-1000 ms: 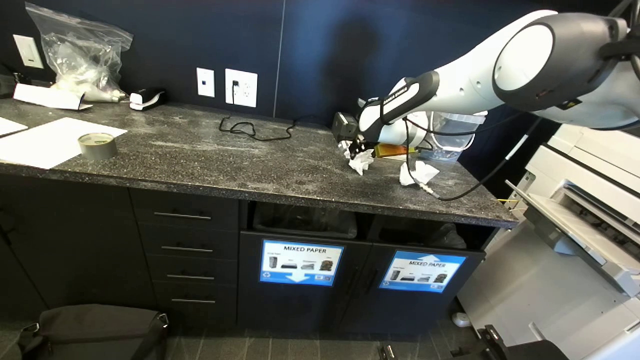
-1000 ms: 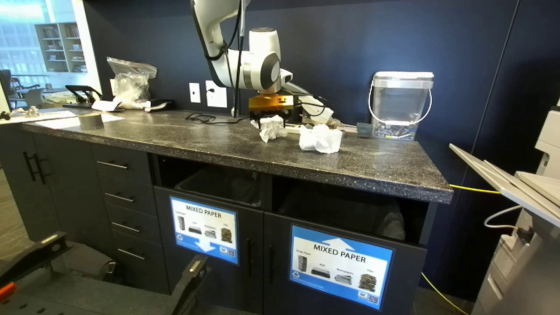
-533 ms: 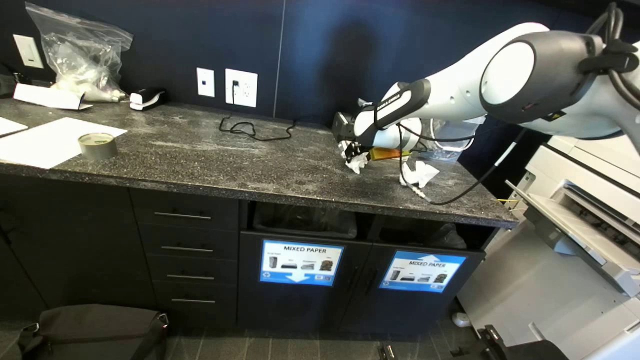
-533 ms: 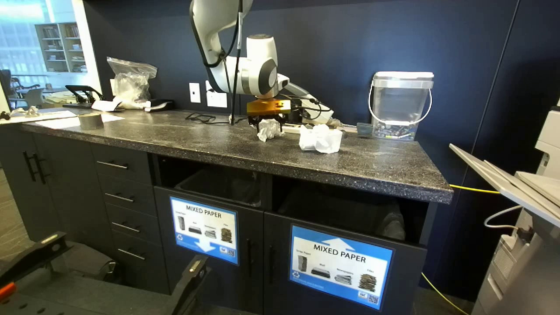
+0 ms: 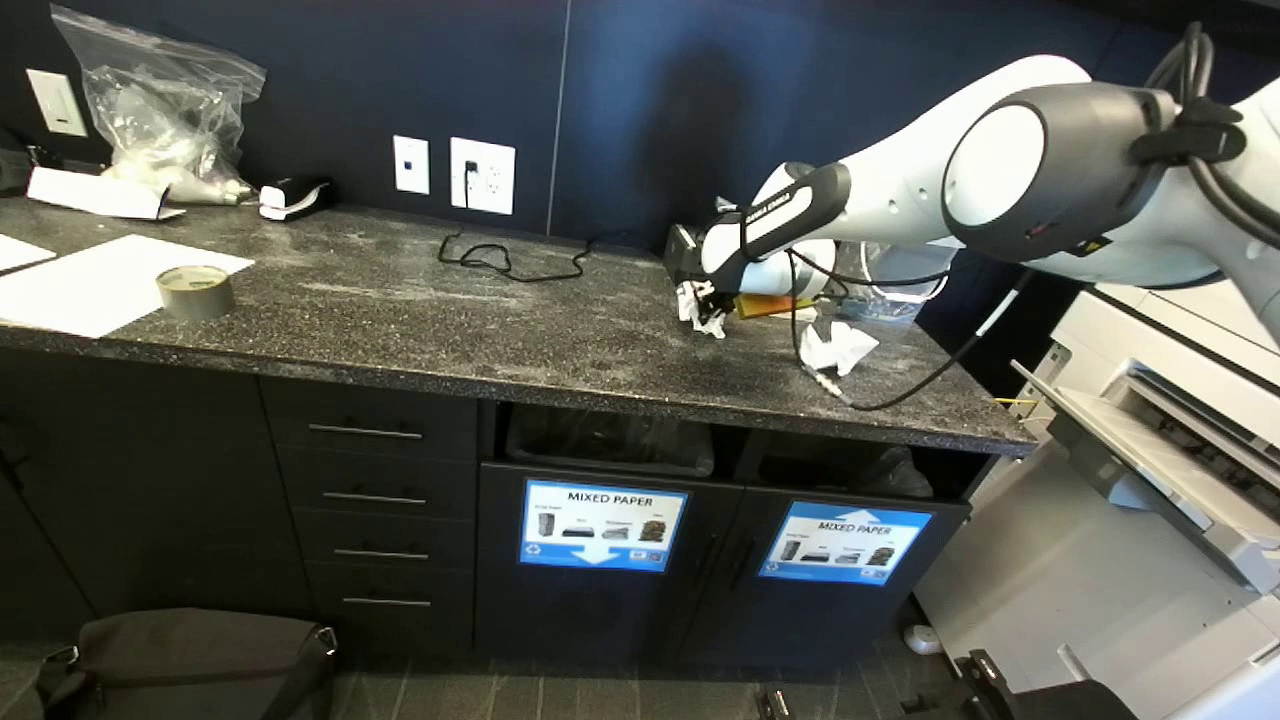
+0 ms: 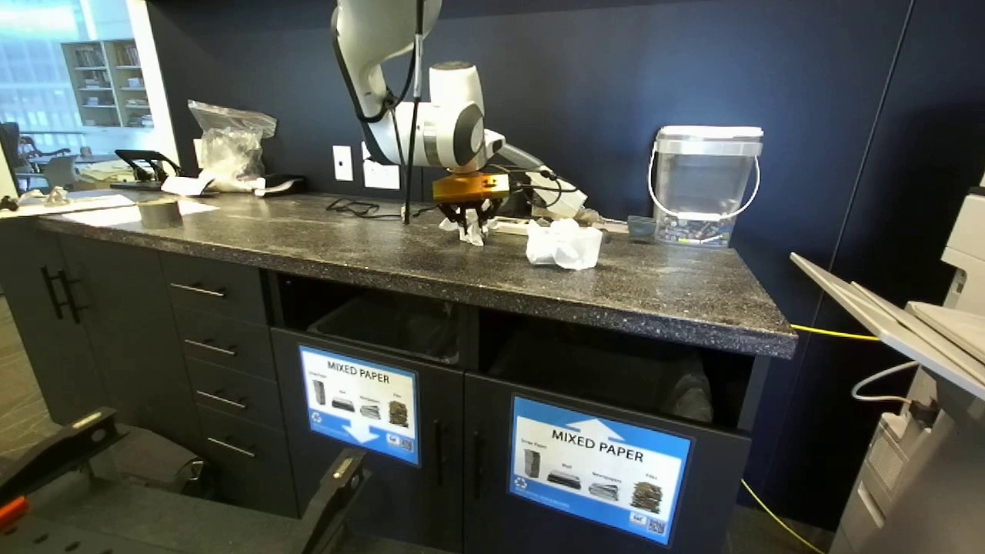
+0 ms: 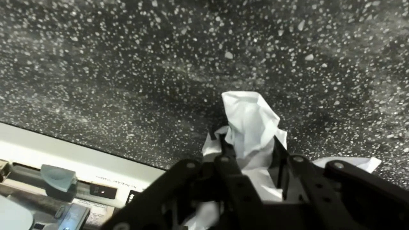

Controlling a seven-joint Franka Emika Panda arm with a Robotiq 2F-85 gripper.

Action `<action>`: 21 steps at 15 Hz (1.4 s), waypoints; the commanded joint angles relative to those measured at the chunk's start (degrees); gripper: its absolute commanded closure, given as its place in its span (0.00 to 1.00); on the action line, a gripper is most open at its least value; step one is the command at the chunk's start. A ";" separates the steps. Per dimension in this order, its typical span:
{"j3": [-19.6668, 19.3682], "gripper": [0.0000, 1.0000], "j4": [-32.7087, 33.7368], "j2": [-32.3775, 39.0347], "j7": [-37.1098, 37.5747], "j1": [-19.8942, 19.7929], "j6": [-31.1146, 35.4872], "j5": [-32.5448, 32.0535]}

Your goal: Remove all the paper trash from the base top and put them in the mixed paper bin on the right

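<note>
The black two-finger gripper is closing both fingers around the crumpled white paper scrap, down at the dark grey speckled stone countertop, the scrap's long axis seemingly along the fingers, so a straight lift should serve.

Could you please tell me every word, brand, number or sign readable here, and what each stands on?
"MIXED PAPER": down-arrow label, on the left bin.
"MIXED PAPER": up-arrow label, on the right bin.
"Mail", barely readable: up-arrow label.
"Newspapers", barely readable: up-arrow label.
Sign: recycling symbol, on each label.
Too small or blurred: the labels' remaining fine print, the arm's lettering, the print in the wrist view.
</note>
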 commanded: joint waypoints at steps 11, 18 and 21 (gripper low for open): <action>-3.39 0.93 -3.03 -4.89 -3.86 2.24 -18.90 -9.80; -4.24 0.93 -22.10 -16.72 -6.43 -0.19 -18.05 -12.48; -4.72 0.93 -30.12 -21.99 -5.61 -1.29 -16.19 -12.46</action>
